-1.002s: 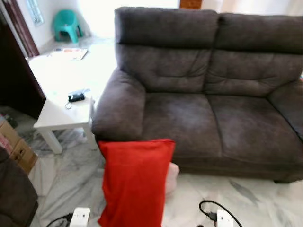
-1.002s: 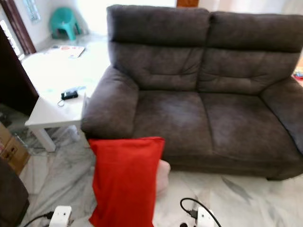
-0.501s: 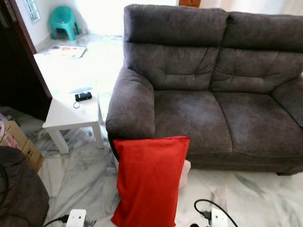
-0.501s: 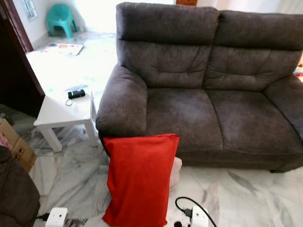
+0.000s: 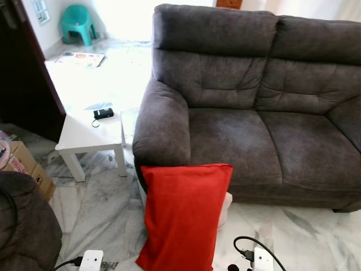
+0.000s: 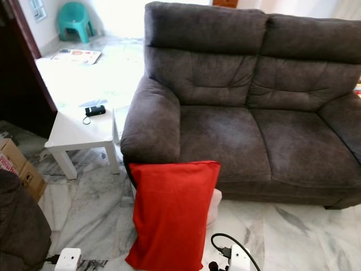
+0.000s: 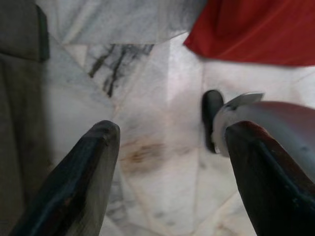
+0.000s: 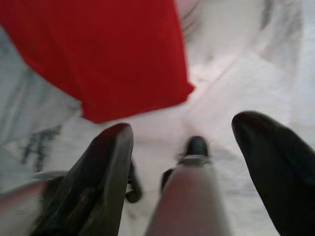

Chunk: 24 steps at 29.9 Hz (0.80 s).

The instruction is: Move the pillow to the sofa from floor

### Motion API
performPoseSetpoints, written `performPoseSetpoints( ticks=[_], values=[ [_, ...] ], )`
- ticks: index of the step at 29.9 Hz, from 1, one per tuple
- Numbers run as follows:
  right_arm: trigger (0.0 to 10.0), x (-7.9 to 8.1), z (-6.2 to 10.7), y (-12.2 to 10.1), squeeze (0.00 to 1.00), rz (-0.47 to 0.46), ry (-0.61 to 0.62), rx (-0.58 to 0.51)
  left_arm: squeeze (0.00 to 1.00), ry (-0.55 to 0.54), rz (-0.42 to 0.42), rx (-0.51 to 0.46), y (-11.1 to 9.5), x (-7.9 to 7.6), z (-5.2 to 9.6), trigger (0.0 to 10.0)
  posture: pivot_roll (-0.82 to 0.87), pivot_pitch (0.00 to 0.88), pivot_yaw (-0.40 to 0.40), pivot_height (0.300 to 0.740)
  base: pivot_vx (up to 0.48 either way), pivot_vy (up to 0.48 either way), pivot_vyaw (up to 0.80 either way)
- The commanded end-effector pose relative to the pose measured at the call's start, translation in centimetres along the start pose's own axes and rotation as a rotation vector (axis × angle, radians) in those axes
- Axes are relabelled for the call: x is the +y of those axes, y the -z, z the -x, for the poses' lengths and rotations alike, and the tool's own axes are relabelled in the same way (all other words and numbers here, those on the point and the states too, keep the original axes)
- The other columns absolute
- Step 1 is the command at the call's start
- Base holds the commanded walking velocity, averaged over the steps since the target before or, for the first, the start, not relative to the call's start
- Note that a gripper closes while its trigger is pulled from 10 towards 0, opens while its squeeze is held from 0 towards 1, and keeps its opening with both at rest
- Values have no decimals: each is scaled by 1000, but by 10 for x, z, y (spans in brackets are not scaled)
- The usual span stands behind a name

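Note:
A red pillow (image 5: 183, 217) stands on its edge on the marble floor, leaning against the front of the dark grey two-seat sofa (image 5: 254, 130) below its left armrest. Something pale (image 5: 224, 206) is tucked behind the pillow on the floor. My left gripper (image 7: 170, 169) hangs open above the floor with a corner of the red pillow (image 7: 256, 29) ahead of it. My right gripper (image 8: 197, 162) is also open over the floor, the red pillow (image 8: 98, 54) beyond its fingers. Neither holds anything.
A low white side table (image 5: 93, 135) with a small black device (image 5: 103, 113) stands left of the sofa. Cardboard boxes (image 5: 22, 166) and a dark seat (image 5: 25, 226) sit at the left. A teal stool (image 5: 78, 22) is far back. Black cable (image 5: 248, 245) runs on my arms.
The whole scene has shifted to the right in the eye views, so the camera has turned or stepped left. The pillow still leans on the sofa as before.

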State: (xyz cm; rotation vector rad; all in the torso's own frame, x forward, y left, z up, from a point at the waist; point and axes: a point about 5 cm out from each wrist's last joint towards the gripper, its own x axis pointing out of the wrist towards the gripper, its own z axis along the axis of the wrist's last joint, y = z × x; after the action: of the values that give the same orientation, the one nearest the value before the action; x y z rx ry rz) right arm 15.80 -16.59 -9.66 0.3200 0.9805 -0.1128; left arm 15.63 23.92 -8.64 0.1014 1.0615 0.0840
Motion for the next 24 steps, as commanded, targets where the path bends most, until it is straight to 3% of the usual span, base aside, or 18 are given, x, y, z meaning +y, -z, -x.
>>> performPoseSetpoints(
  ticks=[1, 4, 17, 19, 21, 23, 24],
  values=[
    [10000, -8, 2, 0, 0, -11, 24, -7, 0, 9, 0, -6, -4, -5, -1, 10000, 27, 0, -49, 740, 0, 296, 0],
    [10000, -8, 2, 0, 0, -13, 24, -9, 0, 9, -2, -7, -4, -5, -1, 10000, 29, 0, -48, 740, 0, 284, 0],
    [10000, -8, 2, -2, 0, -32, 34, -47, 0, -19, 19, -58, -7, -3, -1, 10000, 30, 0, -46, 740, 0, 0, 0],
    [10000, -9, 2, -9, 0, 28, 35, -100, 0, -99, 84, -171, -15, 1, 1, 10000, 47, 0, -52, 740, 0, 0, 0],
    [10000, -4, 0, -31, 0, 39, 19, -182, 0, -118, 71, -248, -27, 1, 2, 10000, 49, 0, -53, 740, 0, 0, 0],
    [10000, 6, -1, -82, 0, 48, -6, -361, 0, -133, 55, -501, -86, 3, 9, 10000, 59, 0, -53, 740, 0, 0, 0],
    [10000, 8, 0, -95, 0, 49, -10, -409, 0, -136, 51, -573, -102, 4, 13, 10000, 59, 0, -52, 740, 0, 0, 0]
  ],
)
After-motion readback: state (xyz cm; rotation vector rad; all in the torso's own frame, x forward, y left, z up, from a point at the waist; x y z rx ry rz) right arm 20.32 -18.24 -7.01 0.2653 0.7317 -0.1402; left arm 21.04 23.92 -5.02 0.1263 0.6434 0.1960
